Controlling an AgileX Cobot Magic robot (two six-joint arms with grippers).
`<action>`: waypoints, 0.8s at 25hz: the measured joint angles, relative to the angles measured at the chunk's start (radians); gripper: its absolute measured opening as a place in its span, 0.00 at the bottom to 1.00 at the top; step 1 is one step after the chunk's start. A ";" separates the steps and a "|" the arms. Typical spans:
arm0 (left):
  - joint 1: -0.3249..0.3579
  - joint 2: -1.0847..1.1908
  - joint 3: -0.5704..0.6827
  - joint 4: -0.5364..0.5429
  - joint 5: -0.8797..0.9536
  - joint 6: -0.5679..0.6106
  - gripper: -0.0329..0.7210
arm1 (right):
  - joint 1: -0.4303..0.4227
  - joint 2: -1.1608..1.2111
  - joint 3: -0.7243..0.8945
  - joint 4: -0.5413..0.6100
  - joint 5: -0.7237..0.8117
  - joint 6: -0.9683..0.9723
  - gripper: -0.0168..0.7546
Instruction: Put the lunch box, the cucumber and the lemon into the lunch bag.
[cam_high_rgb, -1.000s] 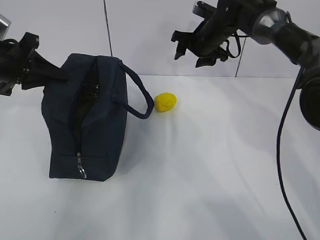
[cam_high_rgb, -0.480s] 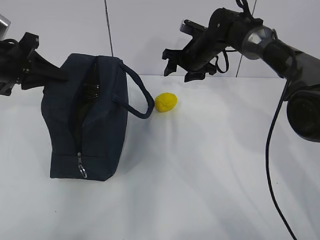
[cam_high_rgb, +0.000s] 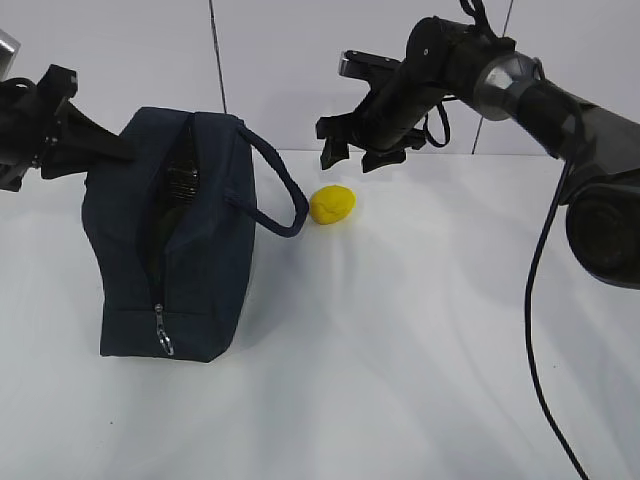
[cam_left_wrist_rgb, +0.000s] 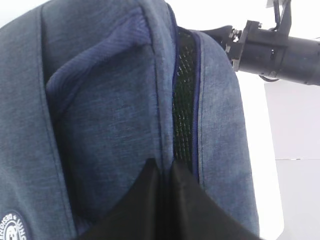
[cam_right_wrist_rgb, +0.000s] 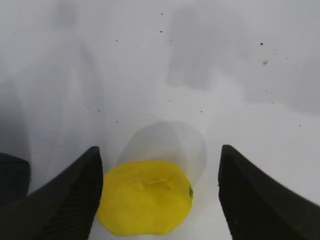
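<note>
Above lemon (cam_high_rgb: 332, 204): right claw (cam_high_rgb: 346, 155) apart | left claw (cam_left_wrist_rgb: 162, 175) together at lunch bag (cam_high_rgb: 170, 240) | bag contents unclear

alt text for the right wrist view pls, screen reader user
Looking down past the open right gripper, its two dark fingers stand wide apart on either side of a yellow lemon lying on the white table. The fingers are not touching the lemon, which sits nearer the left-hand one in the picture.

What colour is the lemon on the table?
Bright yellow; the lemon shows best in the right wrist view.
</note>
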 joint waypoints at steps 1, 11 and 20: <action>0.000 0.000 0.000 0.000 0.000 0.000 0.05 | 0.000 0.000 0.000 0.000 0.005 -0.006 0.75; 0.000 0.000 0.000 0.000 0.000 -0.001 0.05 | 0.010 0.000 0.000 -0.004 0.031 -0.061 0.75; 0.000 0.000 0.000 0.000 0.000 -0.001 0.05 | 0.026 0.006 -0.002 -0.026 0.059 -0.061 0.75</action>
